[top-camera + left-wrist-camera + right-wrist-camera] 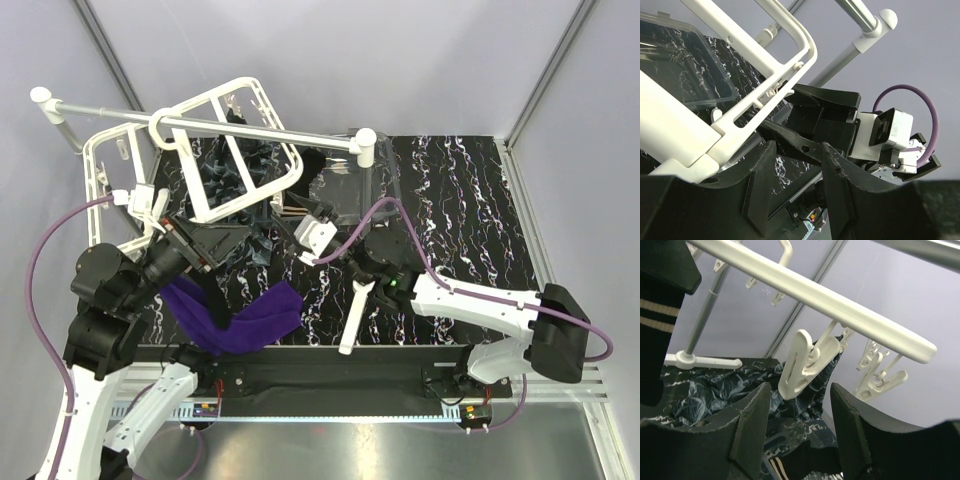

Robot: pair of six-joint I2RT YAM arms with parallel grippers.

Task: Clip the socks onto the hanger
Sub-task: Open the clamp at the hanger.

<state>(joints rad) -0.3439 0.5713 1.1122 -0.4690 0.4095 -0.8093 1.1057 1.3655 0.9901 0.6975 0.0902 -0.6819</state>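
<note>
The left arm (110, 285) reaches up toward the hanger (765, 102). In its wrist view its two fingers (760, 192) stand apart with nothing between them, so the left jaws are open and empty. One white bar of the frame runs past just outside the left finger.

The purple sock (250, 318) lies at the near edge of the desk (460, 200), partly under that arm. It is on the near side of and below the left jaws, with its long axis running across the desk from left to right. The left arm is plainly the nearer one to it. Whether the sock rests only on the desk or also hangs over the arm cannot be told.

Further back, the hanger hangs tilted from the silver rod (100, 107).

In the right wrist view a white clip (802, 365) dangles from the frame's bar. It sits straight ahead of the gap between the right jaws and a little above it, with its long axis hanging down and leaning to the left. A dark marbled sock (710, 390) shows behind the clip. A black sock with tan stripes (657, 315) hangs at the far left of that view.

The right arm (470, 300) comes in from the right. Its jaws are open and hold nothing.

So the next move likely depends on this split: the clip faces the right jaws, while the loose purple sock lies low on the left arm's side, well away from the clip.
</note>
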